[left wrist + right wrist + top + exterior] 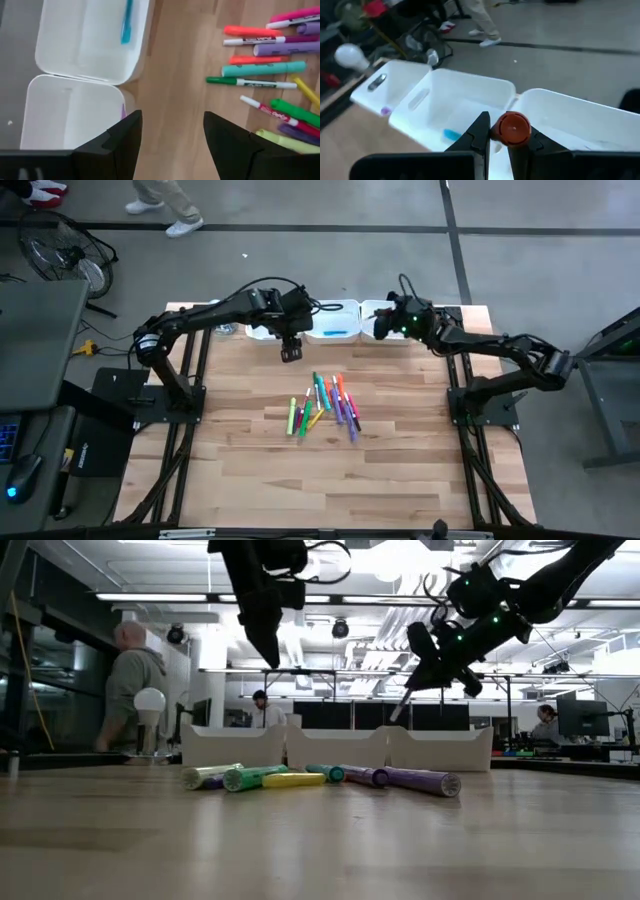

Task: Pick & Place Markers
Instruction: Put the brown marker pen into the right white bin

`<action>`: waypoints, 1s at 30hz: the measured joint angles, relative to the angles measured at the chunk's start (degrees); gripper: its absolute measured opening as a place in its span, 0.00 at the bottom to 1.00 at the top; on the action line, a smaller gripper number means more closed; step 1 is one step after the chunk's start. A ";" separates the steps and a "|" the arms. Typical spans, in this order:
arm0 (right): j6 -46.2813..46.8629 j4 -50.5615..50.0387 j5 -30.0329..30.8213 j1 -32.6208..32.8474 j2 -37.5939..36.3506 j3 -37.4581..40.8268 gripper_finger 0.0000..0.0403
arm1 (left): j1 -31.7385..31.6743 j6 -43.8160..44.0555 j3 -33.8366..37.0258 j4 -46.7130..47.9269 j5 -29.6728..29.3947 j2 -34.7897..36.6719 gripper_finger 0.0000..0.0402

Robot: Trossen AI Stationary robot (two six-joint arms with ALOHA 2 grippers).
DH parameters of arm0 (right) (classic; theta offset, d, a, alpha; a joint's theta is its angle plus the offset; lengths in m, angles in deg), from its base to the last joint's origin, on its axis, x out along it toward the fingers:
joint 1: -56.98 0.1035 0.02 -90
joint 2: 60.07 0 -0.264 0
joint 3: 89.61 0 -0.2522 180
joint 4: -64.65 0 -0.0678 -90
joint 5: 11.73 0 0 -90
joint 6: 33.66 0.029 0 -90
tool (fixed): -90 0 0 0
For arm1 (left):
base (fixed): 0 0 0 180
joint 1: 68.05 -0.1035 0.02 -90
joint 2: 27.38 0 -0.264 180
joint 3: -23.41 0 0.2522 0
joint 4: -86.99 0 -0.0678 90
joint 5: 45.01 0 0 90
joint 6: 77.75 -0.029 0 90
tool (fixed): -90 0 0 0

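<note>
Orange marker [514,128] in right jaws, wrist-only

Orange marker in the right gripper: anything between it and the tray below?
Nothing visible does. The right gripper is shut on the orange marker above the right-hand white tray, whose open top is uncovered. The left gripper hangs open, away by the other trays.

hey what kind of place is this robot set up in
Probably an open-plan lab or workshop: bare ceiling with strip lights, monitors on desks behind the wooden table, and people moving about.
</note>
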 joint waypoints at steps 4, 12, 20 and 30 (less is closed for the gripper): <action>5.69 -2.67 -2.05 -3.93 0.00 0.00 0.08 | -0.04 0.17 0.01 -1.10 -1.73 0.05 0.51; 11.25 -5.74 -4.30 -7.33 0.00 0.00 0.08 | -0.03 -2.04 0.00 -7.09 -3.55 0.36 0.52; 15.74 -9.86 -4.04 -7.82 0.00 0.00 0.08 | -1.75 -10.75 0.00 -19.94 -8.34 0.36 0.52; 21.91 -10.83 -3.74 -7.80 0.00 0.00 0.08 | -10.67 -12.35 0.00 -27.43 -1.31 0.34 0.52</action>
